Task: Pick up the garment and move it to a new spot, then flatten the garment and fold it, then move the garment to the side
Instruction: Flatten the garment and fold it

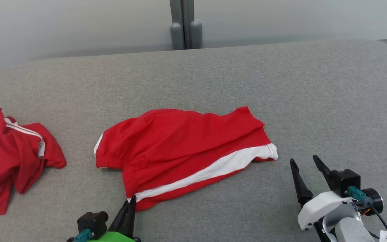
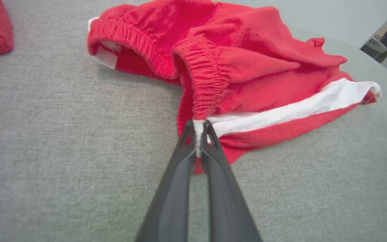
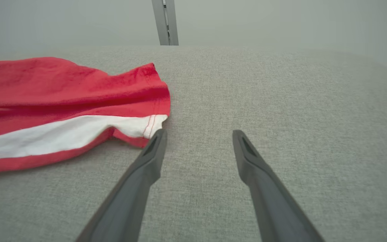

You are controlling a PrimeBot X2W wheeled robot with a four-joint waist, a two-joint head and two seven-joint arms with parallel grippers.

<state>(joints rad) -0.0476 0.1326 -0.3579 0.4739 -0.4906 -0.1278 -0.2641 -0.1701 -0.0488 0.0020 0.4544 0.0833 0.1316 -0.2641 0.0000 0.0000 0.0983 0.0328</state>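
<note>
**A:** Where do the red cloth shorts with a white side stripe (image 1: 183, 148) lie?

**B:** In the middle of the head view, rumpled on the grey fabric-covered worktop (image 1: 314, 84). The left end effector (image 2: 199, 123) comes up from the bottom edge, left of centre. It is pinched tight on the shorts' lower left corner, where the white stripe meets the elastic waistband.

**A:** And the other arm?

**B:** The right end effector (image 1: 304, 159) sits at the lower right, fingers spread wide, holding nothing. In its wrist view, the fingertip on the frame's left is just beside the stripe's hemmed end. I cannot tell whether it touches.

**A:** What surrounds them?

**B:** A second crumpled red garment with thin white stripes (image 1: 8, 151) lies at the left edge, well apart from the shorts. Beyond the worktop stands a pale wall with a grey post (image 1: 186, 23) at top centre.
</note>
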